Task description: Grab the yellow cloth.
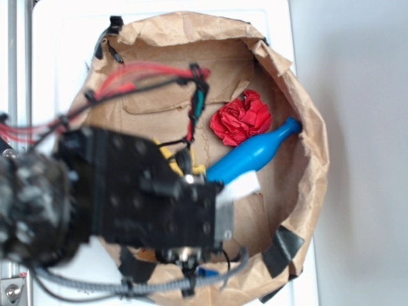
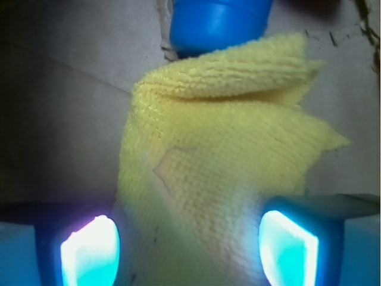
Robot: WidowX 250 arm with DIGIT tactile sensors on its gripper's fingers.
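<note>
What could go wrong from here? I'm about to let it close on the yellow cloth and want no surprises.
1. The blue bottle sits right at the far edge of the yellow cloth; lifting the cloth may drag or roll it.
2. The gripper has its jaws open astride the cloth's near end only, so the hold may be shallow and slip.
3. Closing low could also pinch the brown paper underneath.

I've got the claw (image 2: 189,247) spread wide, fingers (image 2: 89,253) straddling the yellow cloth (image 2: 220,161); a blue bottle (image 2: 217,24) sits at the cloth's far folded edge.
</note>
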